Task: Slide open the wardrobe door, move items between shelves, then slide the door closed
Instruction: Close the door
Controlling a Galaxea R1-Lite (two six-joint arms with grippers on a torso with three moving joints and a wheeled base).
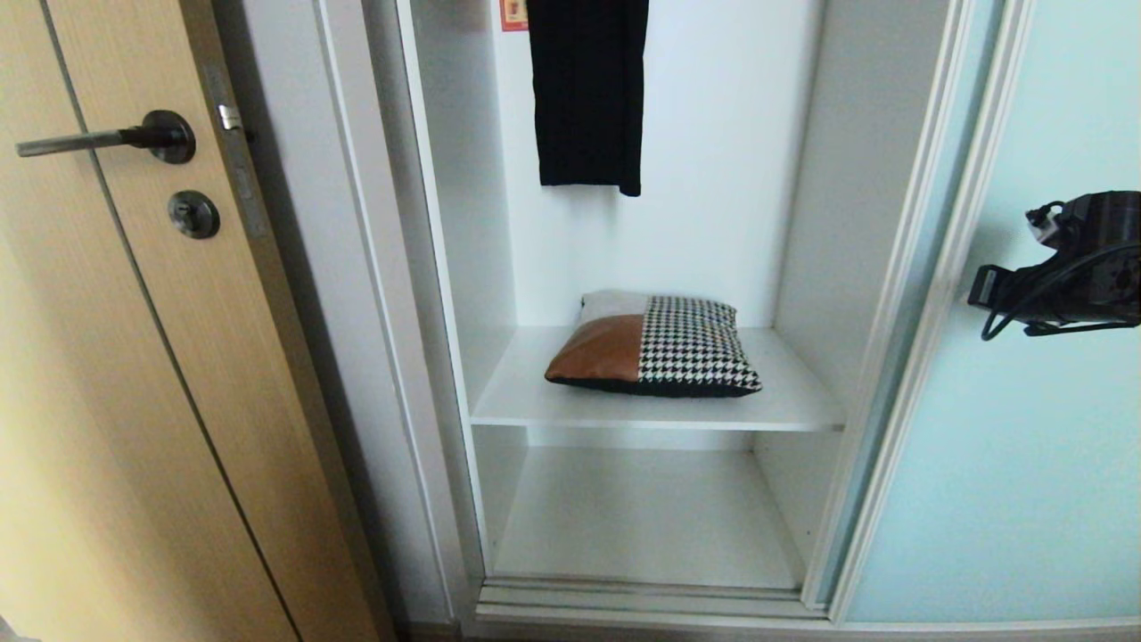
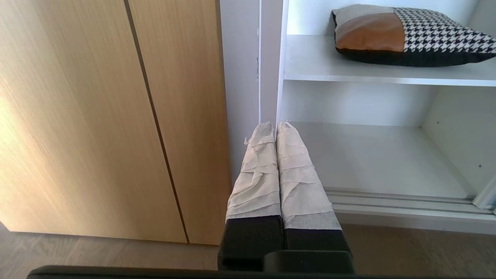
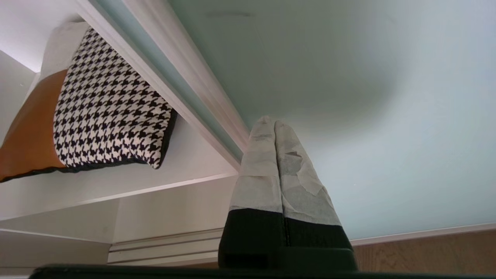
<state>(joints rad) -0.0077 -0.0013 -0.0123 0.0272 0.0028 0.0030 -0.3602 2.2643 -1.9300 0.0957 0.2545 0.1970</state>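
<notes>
The sliding wardrobe door (image 1: pixel 1007 428) is a frosted aqua panel standing at the right, leaving the compartment uncovered. The items (image 1: pixel 655 346), a cushion-like bundle of rust-brown, houndstooth and black fabric, lie on the upper of two white shelves (image 1: pixel 784 401). The lower shelf (image 1: pixel 642 517) is bare. My right gripper (image 3: pixel 271 122) is shut with nothing in it. It hovers in front of the door glass (image 3: pixel 348 97), close to the door's frame, to the right of the items (image 3: pixel 104 112). My right wrist (image 1: pixel 1070 267) shows at the right edge. My left gripper (image 2: pixel 276 124) is shut and empty, held back and pointing towards the wardrobe's left post.
A long black garment (image 1: pixel 588 89) hangs above the bundle. A tan wooden door (image 1: pixel 134 401) with a dark lever handle (image 1: pixel 107 138) stands left of the wardrobe. The floor track (image 1: pixel 651 597) runs along the wardrobe's bottom edge.
</notes>
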